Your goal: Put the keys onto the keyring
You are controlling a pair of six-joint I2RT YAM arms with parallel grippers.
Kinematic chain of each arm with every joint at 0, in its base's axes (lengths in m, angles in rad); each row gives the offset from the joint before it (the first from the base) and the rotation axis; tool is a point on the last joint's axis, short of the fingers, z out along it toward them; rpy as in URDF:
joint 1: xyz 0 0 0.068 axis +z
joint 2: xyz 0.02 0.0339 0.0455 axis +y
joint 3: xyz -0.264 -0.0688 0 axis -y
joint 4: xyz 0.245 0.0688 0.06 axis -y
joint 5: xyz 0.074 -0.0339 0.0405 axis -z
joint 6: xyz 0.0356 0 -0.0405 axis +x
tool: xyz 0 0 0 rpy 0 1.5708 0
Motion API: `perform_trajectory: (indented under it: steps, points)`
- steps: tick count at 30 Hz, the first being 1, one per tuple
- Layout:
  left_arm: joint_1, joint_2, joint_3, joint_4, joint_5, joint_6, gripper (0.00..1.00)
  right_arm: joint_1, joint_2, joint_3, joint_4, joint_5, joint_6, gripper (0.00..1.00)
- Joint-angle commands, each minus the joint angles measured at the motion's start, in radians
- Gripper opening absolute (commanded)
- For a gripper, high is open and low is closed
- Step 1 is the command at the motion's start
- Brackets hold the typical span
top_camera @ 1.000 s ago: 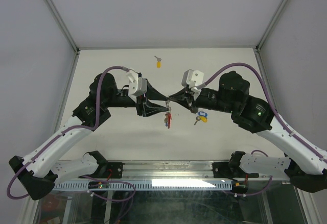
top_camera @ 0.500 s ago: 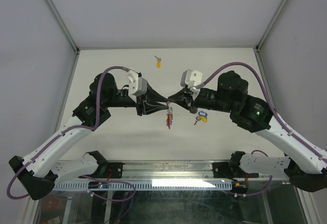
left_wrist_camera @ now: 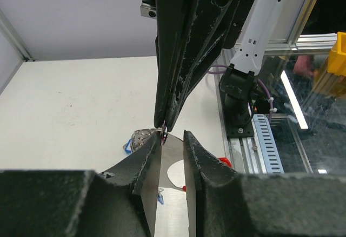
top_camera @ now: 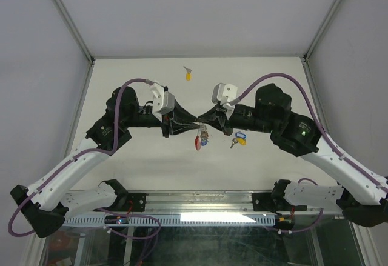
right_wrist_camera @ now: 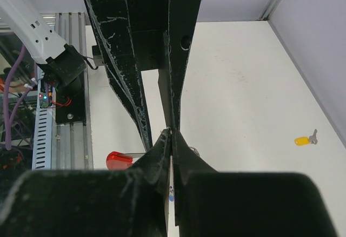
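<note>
Red strip lowest on keyring hanging lengthwise from clamped right fingers; left fingers narrowly apart, empty.

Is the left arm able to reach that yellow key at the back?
Probably yes: only bare table lies between the left gripper and the yellow key, though it is occupied at the key ring.

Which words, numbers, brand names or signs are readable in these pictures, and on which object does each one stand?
There is no readable text in any view.
Blue key tag: if it has a label, it is too small to read.
Yellow key tag: no marks can be made out.
Keyring: no marks can be made out.
</note>
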Motion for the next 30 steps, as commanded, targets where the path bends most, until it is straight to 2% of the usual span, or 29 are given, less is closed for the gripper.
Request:
perform_trajectory:
  steps: [1, 8, 13, 22, 23, 27, 30]
  points:
    - [-0.003, -0.006, 0.029, 0.041, 0.012, 0.009, 0.19, -0.002, 0.007, 0.021, 0.067, -0.023, 0.020, 0.00]
    - [-0.003, -0.005, 0.028, 0.041, 0.007, 0.006, 0.14, -0.002, 0.011, 0.022, 0.071, -0.031, 0.025, 0.00]
    - [-0.003, 0.001, 0.032, 0.039, -0.006, 0.001, 0.00, -0.001, 0.009, 0.021, 0.074, -0.032, 0.026, 0.00]
    - [-0.003, 0.007, 0.041, 0.016, -0.021, 0.015, 0.00, -0.002, 0.007, 0.019, 0.088, -0.039, 0.037, 0.00]
    - [-0.003, 0.005, 0.042, 0.016, -0.026, 0.015, 0.00, -0.002, 0.004, 0.021, 0.091, -0.031, 0.037, 0.02]
    - [-0.003, 0.002, 0.040, 0.017, -0.029, 0.017, 0.00, -0.002, -0.042, -0.002, 0.116, 0.020, 0.032, 0.25]
    - [-0.004, 0.003, 0.042, 0.017, -0.027, 0.019, 0.00, -0.001, -0.102, -0.057, 0.159, 0.053, 0.019, 0.32]
